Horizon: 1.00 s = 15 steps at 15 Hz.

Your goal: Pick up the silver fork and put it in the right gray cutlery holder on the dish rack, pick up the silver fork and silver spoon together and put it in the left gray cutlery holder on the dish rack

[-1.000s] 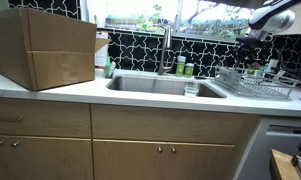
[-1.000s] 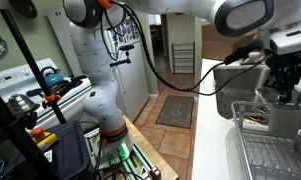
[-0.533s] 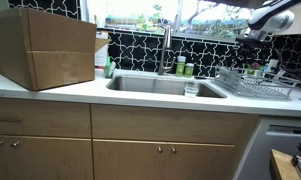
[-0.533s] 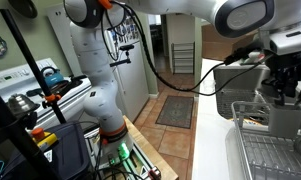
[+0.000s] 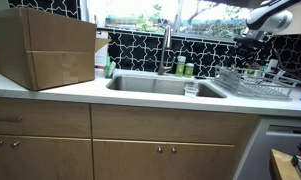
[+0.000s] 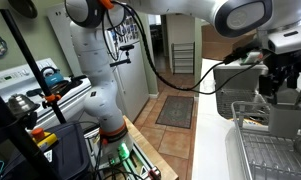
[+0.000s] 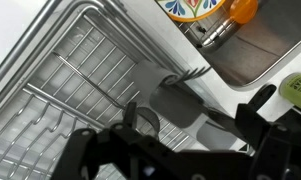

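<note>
Wrist view: jaws blurred, cut off at 6 o'clock, spread wide, holding nothing. Fork (image 7: 195,72) partly hidden in gray holder (image 7: 178,103), at 3 o'clock of rack (image 7: 70,90). Pale counter (image 5: 140,97); black patterned backsplash (image 5: 205,50).

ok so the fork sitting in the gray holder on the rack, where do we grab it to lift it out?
Take the fork by the end sticking out of the gray cutlery holder, apparently the tines. The rest is hidden inside. Come from above, along the fork's length, with the jaws across the narrow neck below the tines. The open gripper is over the holder.
</note>
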### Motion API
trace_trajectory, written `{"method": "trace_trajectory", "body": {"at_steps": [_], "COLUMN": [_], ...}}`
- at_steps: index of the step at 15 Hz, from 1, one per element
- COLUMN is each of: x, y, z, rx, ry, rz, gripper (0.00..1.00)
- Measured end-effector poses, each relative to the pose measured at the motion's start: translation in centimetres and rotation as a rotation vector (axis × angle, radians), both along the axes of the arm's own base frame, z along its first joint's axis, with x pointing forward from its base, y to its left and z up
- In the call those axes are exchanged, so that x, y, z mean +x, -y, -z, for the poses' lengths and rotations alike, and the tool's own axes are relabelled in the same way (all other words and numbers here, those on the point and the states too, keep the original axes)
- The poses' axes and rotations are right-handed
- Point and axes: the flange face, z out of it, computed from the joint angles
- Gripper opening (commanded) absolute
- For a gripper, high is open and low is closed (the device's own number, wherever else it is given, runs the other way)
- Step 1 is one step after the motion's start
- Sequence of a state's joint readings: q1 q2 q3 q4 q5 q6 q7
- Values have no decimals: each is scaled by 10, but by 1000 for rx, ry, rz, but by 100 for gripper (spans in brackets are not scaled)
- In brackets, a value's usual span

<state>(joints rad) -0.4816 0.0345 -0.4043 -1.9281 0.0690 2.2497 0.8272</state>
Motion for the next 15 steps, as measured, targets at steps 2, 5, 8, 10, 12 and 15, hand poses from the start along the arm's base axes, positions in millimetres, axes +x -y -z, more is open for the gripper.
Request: {"method": "trace_trajectory", "body": {"at_steps": [2, 5, 8, 10, 12, 15], "x": [3, 8, 12, 15, 17, 20], "y": [-2, -6, -8, -10, -11, -11], "z": [0, 2, 7, 11, 13, 11], "rx": [5, 28, 53, 71, 87, 76], "ry": [3, 19, 34, 43, 55, 89], "rz": [13, 98, 194, 240, 275, 311], "gripper": [100, 100, 78, 65, 50, 26]}}
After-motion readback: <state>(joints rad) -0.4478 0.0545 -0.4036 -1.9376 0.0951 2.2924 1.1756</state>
